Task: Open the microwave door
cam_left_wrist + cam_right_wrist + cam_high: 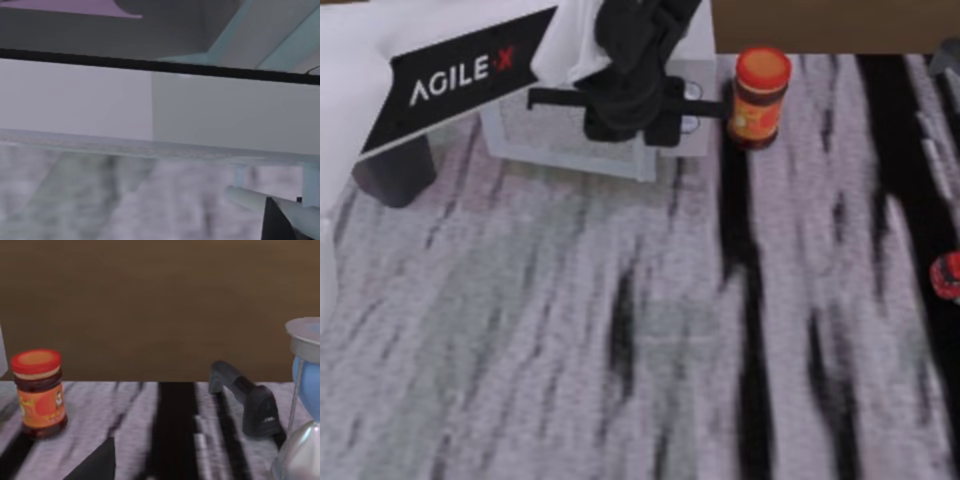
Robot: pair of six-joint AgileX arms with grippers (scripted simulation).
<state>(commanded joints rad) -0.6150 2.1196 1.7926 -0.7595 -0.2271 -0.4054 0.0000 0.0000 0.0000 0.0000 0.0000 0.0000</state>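
The left gripper sits in the upper middle of the top view, right over the front of the microwave; its black body and crossbar cover whatever the fingers do, so I cannot tell whether they are spread or pressed together. Behind it the left arm, black with white AgileX lettering, runs off toward the upper left of the frame.

The microwave stands at the top edge of the top view, with most of its body hidden under the arm; only its light grey front lower part and two silver knobs at its right end show. The microwave door appears in the left wrist view as a thin, pale, speckled slab seen nearly edge-on across the middle of the frame (how far it stands from the oven body is hard to judge from that angle).

Just to the right of the knobs stands an orange-lidded jar on the grey, black-streaked table. The right gripper is out of the top view. The right wrist view shows a dark handheld scanner-like object lying on the table and, cut off at the right edge, an hourglass with silver ends. A red object is clipped at the right edge of the top view.
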